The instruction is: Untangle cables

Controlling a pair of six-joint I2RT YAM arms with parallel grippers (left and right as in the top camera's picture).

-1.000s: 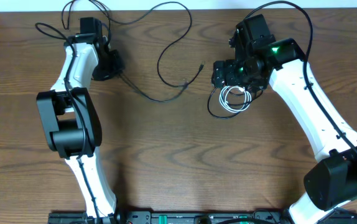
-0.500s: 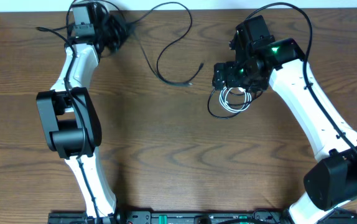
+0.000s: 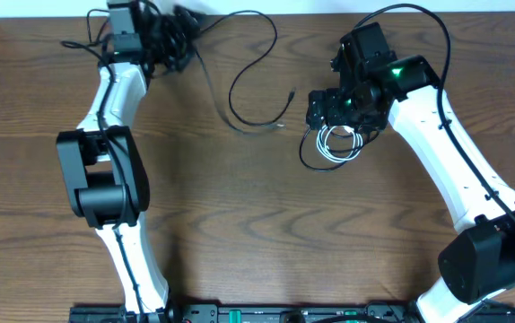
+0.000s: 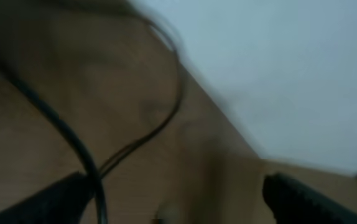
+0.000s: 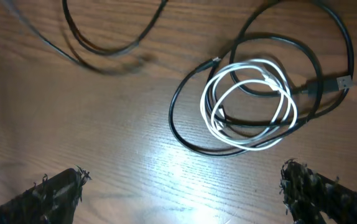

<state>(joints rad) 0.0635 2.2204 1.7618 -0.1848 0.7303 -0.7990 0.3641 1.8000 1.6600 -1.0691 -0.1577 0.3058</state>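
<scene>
Separation is what we are working at: nearest, our right gripper (image 5: 183, 175) is hovering spread over the white cable (image 5: 250, 104), which is lying coiled inside one black cable (image 5: 328, 56) and needing a pinch next. Farther off, our left gripper (image 4: 178, 196), fingers spread, is moving fast above the table's (image 3: 240, 224) far edge, having dragged the other black cable (image 3: 231, 94) up from mid-table.

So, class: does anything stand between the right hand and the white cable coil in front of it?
Nothing visible blocks the way: the open right hand has a clear gap to the white cable. But a black cable loops around that coil and crosses it, so a grasp there could catch both.
</scene>
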